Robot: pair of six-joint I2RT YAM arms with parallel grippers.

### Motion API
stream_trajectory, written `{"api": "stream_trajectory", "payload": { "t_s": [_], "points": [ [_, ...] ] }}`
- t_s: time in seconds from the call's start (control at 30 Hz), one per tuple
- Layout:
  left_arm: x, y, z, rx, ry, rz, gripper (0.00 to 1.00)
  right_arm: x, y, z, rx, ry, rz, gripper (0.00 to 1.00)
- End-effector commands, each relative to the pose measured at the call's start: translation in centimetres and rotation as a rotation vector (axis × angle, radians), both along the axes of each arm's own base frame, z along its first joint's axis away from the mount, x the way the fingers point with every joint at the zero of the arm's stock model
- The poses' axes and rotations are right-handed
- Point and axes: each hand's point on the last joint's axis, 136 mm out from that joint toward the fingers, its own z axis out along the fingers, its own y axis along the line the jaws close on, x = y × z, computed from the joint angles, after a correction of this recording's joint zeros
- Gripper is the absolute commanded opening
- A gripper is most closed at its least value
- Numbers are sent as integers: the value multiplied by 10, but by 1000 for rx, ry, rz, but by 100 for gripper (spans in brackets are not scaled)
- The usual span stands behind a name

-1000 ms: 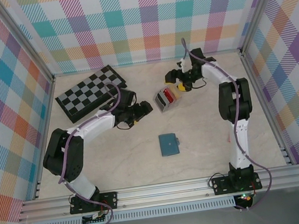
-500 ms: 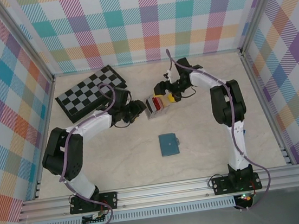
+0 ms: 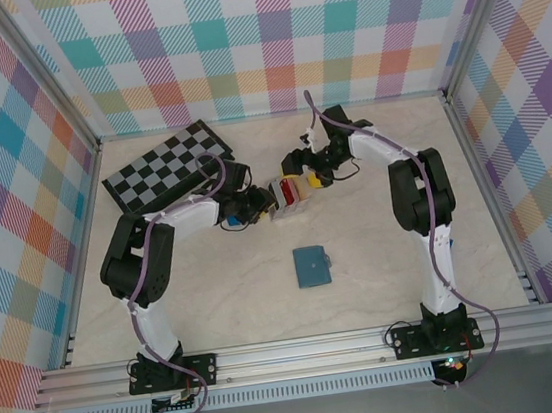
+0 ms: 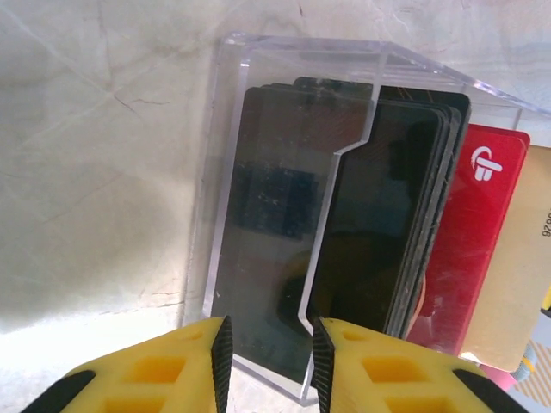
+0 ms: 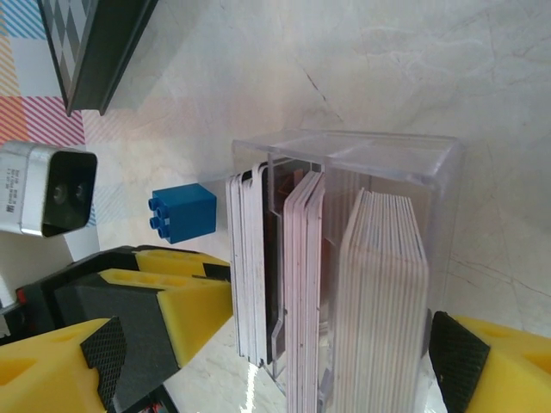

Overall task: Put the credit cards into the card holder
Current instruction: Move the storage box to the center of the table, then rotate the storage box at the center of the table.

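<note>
The card holder is a clear slotted box in the middle of the table, between both grippers. The credit cards stand in it: black ones, a red one, a tan one and white-edged stacks. My left gripper has its pads on either side of the left section of the holder's clear front wall, closed onto it. My right gripper straddles the holder wide open. Its right pad is close to the holder's side.
A folded chessboard lies at the back left. A blue-grey wallet lies flat nearer the arm bases. A small blue cube sits just beside the left gripper's yellow finger.
The right gripper came left over the holder, which shifted left with it. The left arm came down to the holder and its jaws narrowed onto the front wall.
</note>
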Motion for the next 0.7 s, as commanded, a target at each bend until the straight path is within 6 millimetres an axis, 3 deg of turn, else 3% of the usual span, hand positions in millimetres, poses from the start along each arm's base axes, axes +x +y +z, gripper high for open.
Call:
{"api": "stream_trajectory", "payload": {
  "t_s": [0.0, 0.3, 0.43, 0.53, 0.67],
  "points": [
    [1, -10, 3, -85, -1, -16, 32, 3, 7, 10, 41, -9, 19, 93],
    [-20, -37, 6, -182, 14, -85, 30, -12, 11, 8, 99, 30, 87, 90],
    [-29, -39, 7, -182, 17, -92, 30, -18, 9, 10, 96, 38, 92, 89],
    [-33, -28, 8, -133, 9, -72, 31, -17, -1, 9, 8, 1, 63, 89],
    [-35, -14, 11, -70, -13, -47, 35, 1, -34, 9, -231, -107, -37, 90]
  ]
}}
